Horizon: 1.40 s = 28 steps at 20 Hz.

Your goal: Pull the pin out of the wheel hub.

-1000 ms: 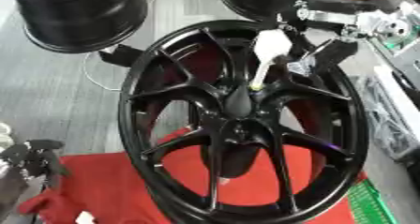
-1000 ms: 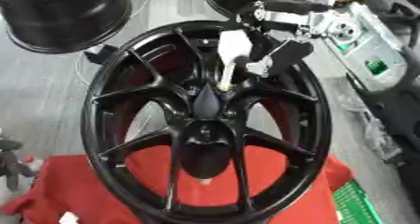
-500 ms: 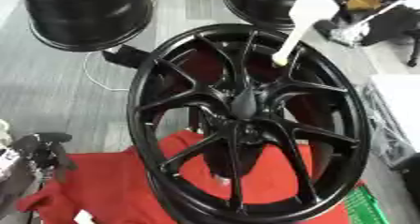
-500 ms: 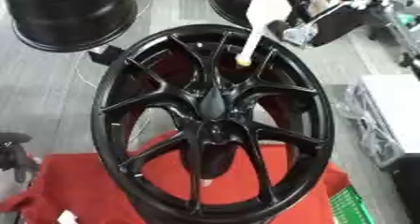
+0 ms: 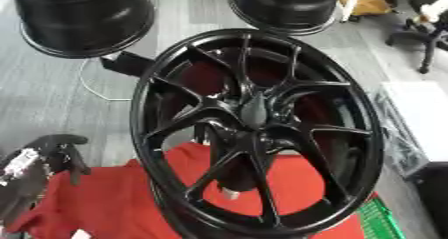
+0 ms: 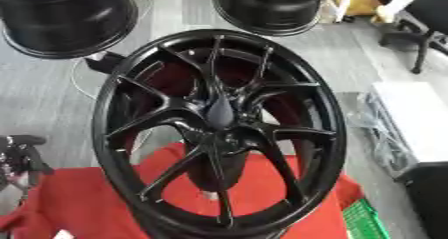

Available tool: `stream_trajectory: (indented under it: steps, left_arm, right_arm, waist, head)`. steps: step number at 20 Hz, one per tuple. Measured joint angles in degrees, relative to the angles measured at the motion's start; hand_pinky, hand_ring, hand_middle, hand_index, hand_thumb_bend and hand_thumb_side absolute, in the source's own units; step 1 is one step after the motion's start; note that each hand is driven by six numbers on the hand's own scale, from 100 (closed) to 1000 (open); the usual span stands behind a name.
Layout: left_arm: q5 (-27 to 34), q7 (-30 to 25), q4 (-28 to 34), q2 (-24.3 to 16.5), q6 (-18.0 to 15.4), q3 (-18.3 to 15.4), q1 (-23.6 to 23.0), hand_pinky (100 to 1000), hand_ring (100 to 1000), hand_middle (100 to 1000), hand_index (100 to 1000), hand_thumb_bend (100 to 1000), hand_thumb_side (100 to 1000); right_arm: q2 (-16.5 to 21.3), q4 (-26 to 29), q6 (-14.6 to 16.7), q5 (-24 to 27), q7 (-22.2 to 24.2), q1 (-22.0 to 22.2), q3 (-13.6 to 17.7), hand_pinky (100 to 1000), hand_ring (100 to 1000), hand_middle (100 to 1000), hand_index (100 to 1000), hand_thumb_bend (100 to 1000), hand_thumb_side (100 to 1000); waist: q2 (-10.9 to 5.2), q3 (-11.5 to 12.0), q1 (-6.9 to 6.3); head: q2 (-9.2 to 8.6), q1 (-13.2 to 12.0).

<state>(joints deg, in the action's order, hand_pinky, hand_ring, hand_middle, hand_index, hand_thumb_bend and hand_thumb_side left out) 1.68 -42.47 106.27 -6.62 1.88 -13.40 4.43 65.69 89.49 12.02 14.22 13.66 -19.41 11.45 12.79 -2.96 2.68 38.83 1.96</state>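
The large glossy black multi-spoke alloy wheel hub stands upright on its rim, face turned up toward the camera, resting on a crumpled red cloth that presumably keeps the finish from scuffing and stops the rim from rolling; its dark centre boss shows no pin standing in it, and the white pin is visible at the top right edge, so I judge the pin to be already out and carried up and away; a short pale stub shows low behind the spokes, too small to identify; the right hand appears in neither view; the left hand sits idle at the lower left edge beside the cloth, black and curled round nothing, well apart from the wheel, kept clear so as not to disturb its balance; two more black wheel rims and stand on the grey floor behind, with a white cable looping between them and the hub; a green slotted crate shows at the lower right corner; the pulling step looks done, and what remains is likely only setting the pin down
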Motion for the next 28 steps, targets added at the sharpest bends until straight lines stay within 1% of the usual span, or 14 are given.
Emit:
stream_trajectory:
  steps: [4,7,10,11,12,13,14,15,16,17,19,22,25,28]
  left_arm:
    - [-0.25,0.61,0.02,0.01,0.03,-0.59,-0.11,606,360,448,770,100,931]
    - [-0.51,0.90,0.03,0.08,0.00,-0.74,-0.13,606,359,448,769,100,930]
    - [-0.65,1.07,0.05,0.13,-0.17,-0.90,-0.11,606,360,449,770,100,930]
    - [-0.66,1.09,0.05,0.15,-0.21,-0.90,-0.05,607,360,449,770,100,929]
    - [-0.66,1.07,0.05,0.20,-0.25,-0.89,0.04,607,360,449,770,100,929]
    - [-0.65,1.01,0.05,0.40,-0.33,-0.87,0.11,607,360,449,770,100,928]
    - [-0.64,0.92,0.06,0.62,-0.47,-0.85,0.11,606,360,449,770,100,928]
    - [-0.64,0.89,0.06,0.68,-0.61,-0.78,0.11,607,359,449,770,100,928]
    - [-0.62,0.84,0.07,0.79,-0.74,-0.72,0.11,607,359,449,770,100,929]
    - [-0.61,0.77,0.07,0.98,-0.88,-0.60,0.11,607,360,449,770,100,930]
    - [-0.61,0.71,0.07,1.18,-1.12,-0.53,0.11,607,360,449,770,100,931]
    - [-0.61,0.53,0.07,1.44,-1.33,-0.41,0.12,607,360,450,770,100,931]
    - [-0.61,0.49,0.07,1.62,-1.37,-0.23,0.16,607,360,450,770,100,931]
    - [-0.60,0.48,0.07,1.63,-1.37,-0.23,0.16,607,360,450,770,100,933]
  right_arm:
    - [-0.03,-5.31,2.27,0.94,-8.26,10.37,6.81,292,431,636,738,100,456]
    - [-3.18,-9.03,4.01,1.70,-14.00,18.12,10.67,303,442,665,745,100,458]
    - [-7.62,-14.02,4.61,3.28,-18.24,23.08,11.82,335,472,737,773,100,416]
    - [-8.79,-16.17,4.36,3.71,-19.24,23.85,11.66,357,492,788,788,100,343]
    - [-9.71,-18.63,3.81,3.83,-20.12,24.33,11.18,390,524,890,841,100,260]
    - [-10.53,-21.45,2.90,3.84,-21.04,24.58,10.41,395,528,942,871,100,239]
    - [-11.36,-24.36,1.92,3.84,-21.89,24.54,9.44,395,526,994,900,100,268]
    - [-12.24,-27.19,0.94,3.99,-22.62,24.40,8.31,397,523,1000,934,100,522]
    - [-13.19,-29.97,0.03,4.41,-23.10,24.18,7.10,403,523,1000,954,100,818]
    - [-14.17,-32.58,-0.83,4.96,-23.40,23.89,5.89,407,523,1000,961,100,1000]
    - [-16.27,-36.90,-2.36,6.14,-23.41,23.36,3.67,407,518,1000,968,100,1000]
    - [-19.54,-40.00,-3.64,6.74,-22.32,22.70,1.56,399,506,1000,971,100,1000]
    - [-22.65,-40.08,-4.27,5.96,-21.51,22.38,1.03,392,499,1000,966,100,1000]
    - [-26.29,-37.06,-3.90,3.68,-21.92,22.39,1.76,386,499,1000,957,100,1000]
  waist:
    - [0.29,-2.05,-0.58]
    - [0.76,-3.24,-1.37]
    - [1.07,-3.38,-2.13]
    - [1.11,-3.30,-2.32]
    - [1.13,-3.15,-2.57]
    - [1.23,-2.86,-2.87]
    - [1.40,-2.54,-3.20]
    - [1.52,-2.24,-3.52]
    - [1.59,-2.04,-3.77]
    - [1.63,-1.97,-3.95]
    - [1.82,-1.80,-4.14]
    - [1.93,-1.63,-4.35]
    - [1.95,-1.59,-4.35]
    - [1.95,-1.70,-4.34]
  head:
    - [-0.28,-0.15]
    - [-0.76,0.08]
    - [-0.99,0.50]
    - [-1.07,0.76]
    - [-1.24,1.11]
    - [-1.41,1.47]
    - [-1.64,1.81]
    - [-1.76,2.14]
    - [-1.77,2.40]
    - [-1.77,2.66]
    - [-1.77,2.96]
    - [-1.76,3.13]
    - [-1.76,3.13]
    - [-1.76,3.08]
